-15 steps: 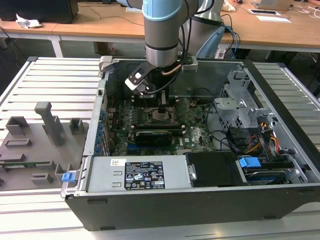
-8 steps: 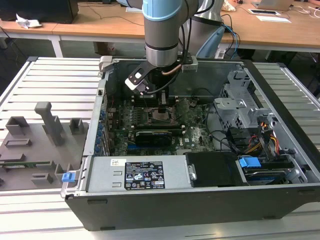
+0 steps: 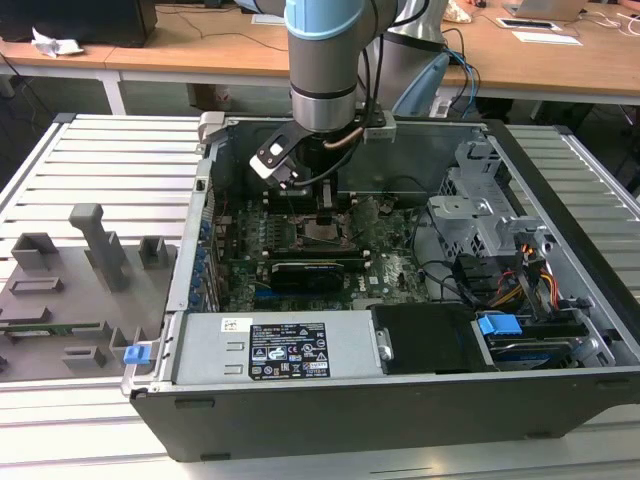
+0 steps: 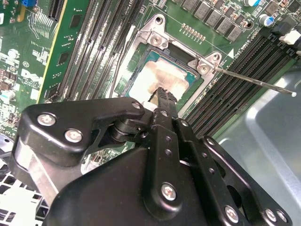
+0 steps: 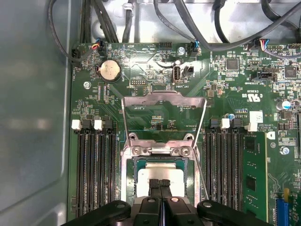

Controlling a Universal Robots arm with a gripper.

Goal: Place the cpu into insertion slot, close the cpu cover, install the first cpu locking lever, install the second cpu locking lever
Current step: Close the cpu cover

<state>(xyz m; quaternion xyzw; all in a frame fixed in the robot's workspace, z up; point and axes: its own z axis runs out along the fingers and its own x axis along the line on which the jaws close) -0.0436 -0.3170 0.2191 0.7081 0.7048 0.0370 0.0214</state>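
We see the cpu (image 5: 162, 170) seated in the insertion slot (image 5: 137, 176). Fingers of the gripper (image 5: 160, 182) are together at the chip's top, holding nothing. The cpu cover (image 5: 141, 102) stands open and the locking lever (image 4: 254, 82) is unlatched. Cover and both levers left, we judge.

The cpu (image 4: 159, 76) is showing silver-grey with a tan, possibly smeared, patch. The motherboard (image 5: 225, 84) is gleaming green, its memory slots (image 5: 94, 162) are running black, and the gripper (image 5: 160, 182) is looking black all over.
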